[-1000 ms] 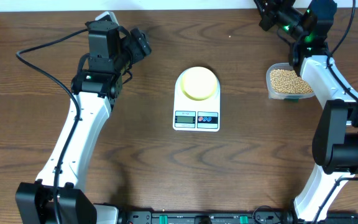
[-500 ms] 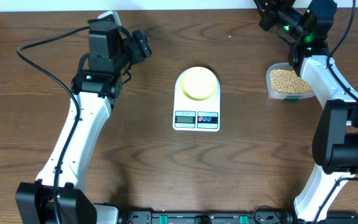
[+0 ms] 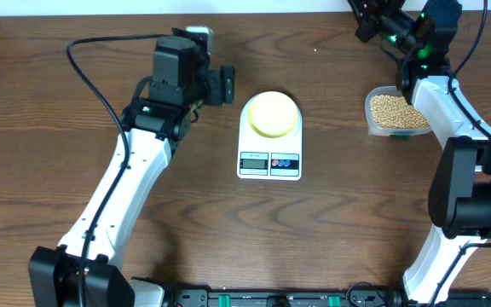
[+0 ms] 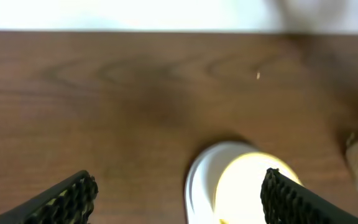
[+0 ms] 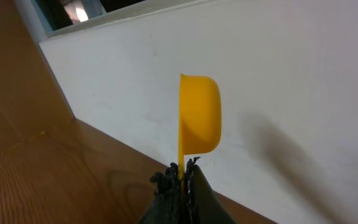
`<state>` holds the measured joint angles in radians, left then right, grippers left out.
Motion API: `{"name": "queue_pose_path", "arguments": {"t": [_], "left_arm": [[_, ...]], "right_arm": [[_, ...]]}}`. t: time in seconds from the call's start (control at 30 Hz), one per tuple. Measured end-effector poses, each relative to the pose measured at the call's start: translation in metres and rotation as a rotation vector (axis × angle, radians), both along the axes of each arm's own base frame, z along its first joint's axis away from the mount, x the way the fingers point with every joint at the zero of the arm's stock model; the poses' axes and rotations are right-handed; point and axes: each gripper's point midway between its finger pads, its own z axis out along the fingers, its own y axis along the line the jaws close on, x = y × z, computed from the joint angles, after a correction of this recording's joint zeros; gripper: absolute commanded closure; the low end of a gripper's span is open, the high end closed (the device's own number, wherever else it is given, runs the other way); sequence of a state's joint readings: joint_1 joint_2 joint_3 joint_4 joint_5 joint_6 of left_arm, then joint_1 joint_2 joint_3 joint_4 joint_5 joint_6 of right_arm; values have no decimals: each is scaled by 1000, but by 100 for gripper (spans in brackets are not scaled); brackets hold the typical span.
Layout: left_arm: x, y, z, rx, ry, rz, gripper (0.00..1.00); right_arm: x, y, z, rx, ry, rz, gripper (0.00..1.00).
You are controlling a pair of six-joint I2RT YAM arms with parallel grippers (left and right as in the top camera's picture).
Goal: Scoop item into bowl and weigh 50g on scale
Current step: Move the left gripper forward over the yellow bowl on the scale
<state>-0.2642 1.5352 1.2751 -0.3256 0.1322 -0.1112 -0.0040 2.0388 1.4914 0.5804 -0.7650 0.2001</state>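
- Step in hand, as judged: reaching the left arm towards the bowl on the scale. The bowl [image 3: 271, 113] appears empty.
- Location of task items: the beans fill the tub at the right side of the table [image 3: 41, 196]. The bowl sits on the platform of the scale [image 3: 269, 162] at mid-table, well apart from the tub.
- Right jaws: fully closed on the handle of the yellow scoop [image 5: 199, 115]. The cup points away from the wrist and is seen edge-on against the back wall. Whether it carries anything cannot be told.
- Right arm [image 3: 437, 98] pose: the wrist is raised at the far right corner, beyond the tub and not over it.
- Left jaws: wide open and holding nothing. They hover just left of the scale, facing the bowl.
- Left arm [image 3: 135, 162] pose: stretched diagonally from the near-left base towards the centre.
- Recommended method: dip the cup into the tub, turn its mouth up before lifting, and carry it level across the gap. Tip it over the bowl's centre. Near the target, add small amounts and let the display settle.
- Caution: the left jaws should stay off the scale platform, since contact would falsify the reading. Round beans roll if spilled.
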Motion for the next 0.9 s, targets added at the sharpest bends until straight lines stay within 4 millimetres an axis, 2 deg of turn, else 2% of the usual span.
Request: {"name": "queue_pose_path", "arguments": {"t": [0.17,0.47,0.57,0.9], "left_arm": [[-24,-15,-20,71,89,-85,13],[-51,-62,-27,144,96,-265,14],[-67,-75,-33,166,129,-318,14],[-86,-95,-38,151,172,-348,14]], "right_arm": [[0,0,-3,0,14,0,99],[0,0,-13,-6,60,1,99],[-1,1,-14,-5,65,6,99],[-6,7,-17,-5,79,46,99]]}}
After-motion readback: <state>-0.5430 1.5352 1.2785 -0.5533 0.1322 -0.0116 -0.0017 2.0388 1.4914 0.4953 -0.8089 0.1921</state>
